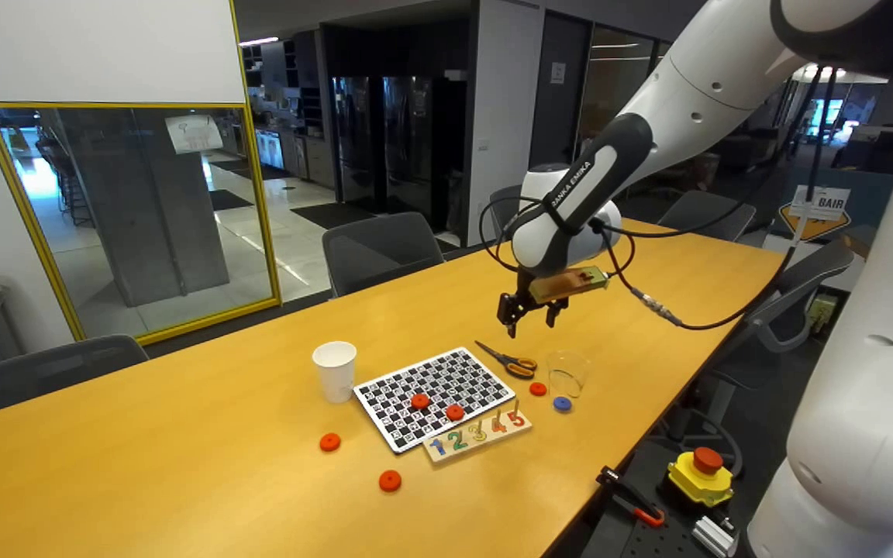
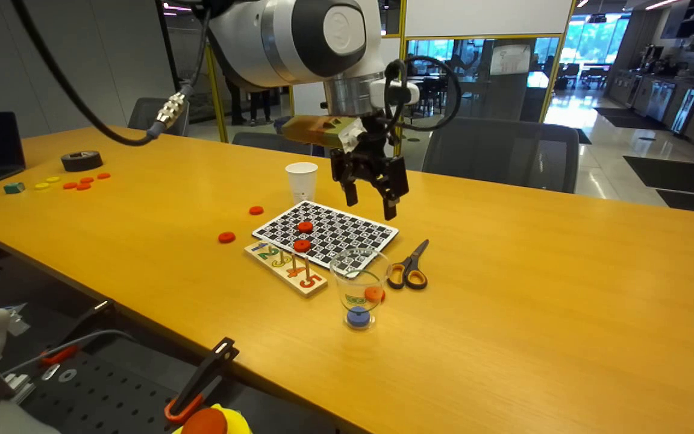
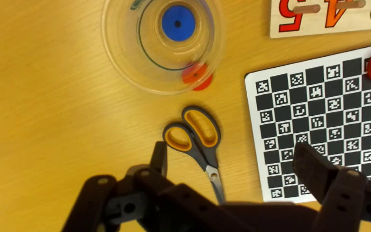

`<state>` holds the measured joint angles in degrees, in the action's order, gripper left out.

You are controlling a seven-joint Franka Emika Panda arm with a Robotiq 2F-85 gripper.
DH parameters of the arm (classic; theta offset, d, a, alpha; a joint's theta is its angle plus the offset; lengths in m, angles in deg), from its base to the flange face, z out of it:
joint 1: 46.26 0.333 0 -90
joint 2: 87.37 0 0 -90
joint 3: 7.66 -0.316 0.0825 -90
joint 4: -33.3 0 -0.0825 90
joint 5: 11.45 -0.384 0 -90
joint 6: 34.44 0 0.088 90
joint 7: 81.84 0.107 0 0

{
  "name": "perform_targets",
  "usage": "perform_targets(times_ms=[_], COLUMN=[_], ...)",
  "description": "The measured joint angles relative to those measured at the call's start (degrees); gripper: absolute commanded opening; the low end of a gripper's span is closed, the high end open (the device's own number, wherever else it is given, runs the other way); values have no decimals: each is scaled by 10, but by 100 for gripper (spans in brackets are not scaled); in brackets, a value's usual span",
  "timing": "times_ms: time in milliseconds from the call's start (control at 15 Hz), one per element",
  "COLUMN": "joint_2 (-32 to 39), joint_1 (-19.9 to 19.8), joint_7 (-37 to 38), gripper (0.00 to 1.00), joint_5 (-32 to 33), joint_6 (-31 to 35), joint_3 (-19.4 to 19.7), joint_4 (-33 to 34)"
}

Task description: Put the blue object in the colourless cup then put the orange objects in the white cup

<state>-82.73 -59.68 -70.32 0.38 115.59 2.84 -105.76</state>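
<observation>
Long yellow wood-topped table (image 1: 183,473): spans both exterior views; grey mesh chairs (image 1: 380,249) stand along its far edge;
White robot arm (image 1: 691,85): reaches in over the table's robot-side edge;
Flat black-and-white checkerboard (image 1: 446,380): lies between the robot-side edge and the far edge; corners rounded;
Black two-fingered gripper (image 2: 371,210): hangs above the table, released; its fingers stand wide apart with only air between them;
Pale pegged wooden number strip (image 1: 477,436): lies just beside the checkerboard's robot-side edge; its 5 end sits apart from the checkerboard; whether the 1 end touches, I cannot tell;
Plain white opaque cup (image 1: 334,373): tapered, upright, just beside one of the checkerboard's far-side corners;
Transparent colourless cup (image 2: 347,288): upright towards the table's robot-side edge, near the strip's 5 end;
Black-and-orange-handled scissors (image 3: 208,154): lie flat near the checkerboard; handles towards the colourless cup, metal blades towards the table's far edge;
Round orange-red pieces (image 1: 390,480): two rest on the checkerboard; one lies between the colourless cup and the scissors; two lie on the table, past the checkerboard edge opposite the scissors;
Small round blue piece (image 3: 184,23): lies inside the colourless cup, at its bottom.
</observation>
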Motion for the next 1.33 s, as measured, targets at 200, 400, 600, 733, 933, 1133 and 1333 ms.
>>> perform_targets(times_ms=[200, 400, 600, 733, 933, 1133, 1333], joint_2=[37, 77, 114, 137, 166, 192, 213], joint_1=[1, -3, -11, -14, -16, -16, -17], joint_7=[-130, -237, -289, -308, -318, -320, -320], gripper=[100, 100, 100, 100, 100, 100, 100], joint_5=[-60, -91, -91, -90, -84, -77, -75], joint_6=[-9, -40, -63, -73, -78, -78, -78], joint_3=[-7, -8, -8, -8, -8, -8, -8], joint_4=[27, 61, 91, 108, 126, 135, 143])
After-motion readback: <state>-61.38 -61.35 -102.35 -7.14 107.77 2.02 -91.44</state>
